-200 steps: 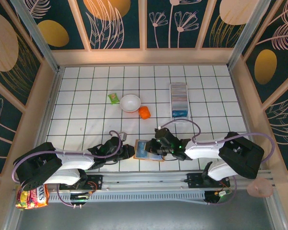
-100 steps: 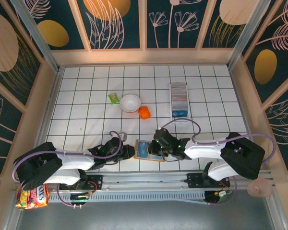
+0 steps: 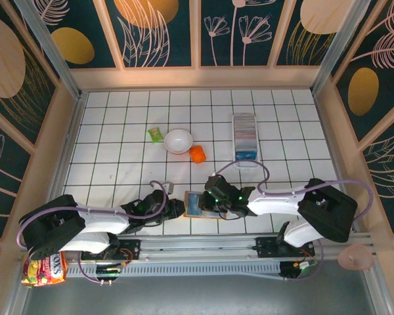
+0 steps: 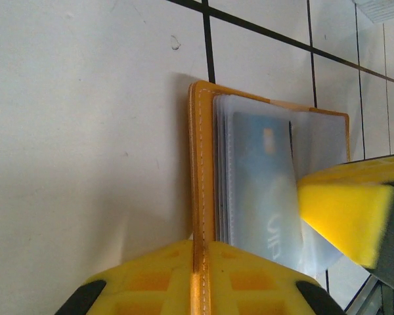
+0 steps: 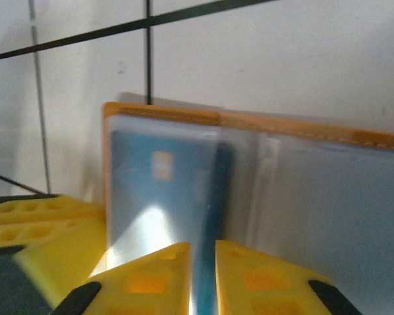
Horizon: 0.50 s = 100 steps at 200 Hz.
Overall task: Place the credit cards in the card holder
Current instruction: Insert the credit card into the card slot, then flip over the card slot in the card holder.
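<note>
L gripper clamped on orange edge of open wallet. R gripper: jaws nearly together over blue credit card in wallet sleeve, card edge in the gap, can't tell if pinched. White card holder well apart, far-right of table.

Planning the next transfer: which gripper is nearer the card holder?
Right. The right gripper is over the wallet, on the side facing the card holder; the left gripper clamps the wallet's left edge, farther off.
</note>
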{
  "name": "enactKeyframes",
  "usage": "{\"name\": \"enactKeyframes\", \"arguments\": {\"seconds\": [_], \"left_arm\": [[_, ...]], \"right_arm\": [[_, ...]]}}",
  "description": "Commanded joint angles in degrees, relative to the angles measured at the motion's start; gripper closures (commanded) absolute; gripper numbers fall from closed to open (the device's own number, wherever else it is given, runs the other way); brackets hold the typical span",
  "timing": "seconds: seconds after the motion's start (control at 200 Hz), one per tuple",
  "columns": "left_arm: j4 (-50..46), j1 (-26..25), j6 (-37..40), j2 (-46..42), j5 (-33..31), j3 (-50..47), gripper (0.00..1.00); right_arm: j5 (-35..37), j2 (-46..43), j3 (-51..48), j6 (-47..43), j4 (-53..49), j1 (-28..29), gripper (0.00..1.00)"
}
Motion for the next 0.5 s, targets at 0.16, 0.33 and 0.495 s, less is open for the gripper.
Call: {"name": "enactKeyframes", "arguments": {"seconds": [0.16,0.33,0.495], "left_arm": [[-2.08,-1.46,-1.26,-0.34,2.41,-0.63,0.87],[-2.08,-1.5,-1.05,-0.19,2.68,-0.42,0.87],[-2.13,-1.45,-0.93,-0.29,3.03,-0.55,0.87]], "right_arm": [[9.46,-10.31,-1.27,6.0,-15.93,4.05,0.66],[10.58,-11.51,-4.6,9.54,-16.9,4.6,0.62],[11.58,-9.19,-4.71,9.21,-16.69,4.62,0.62]]}}
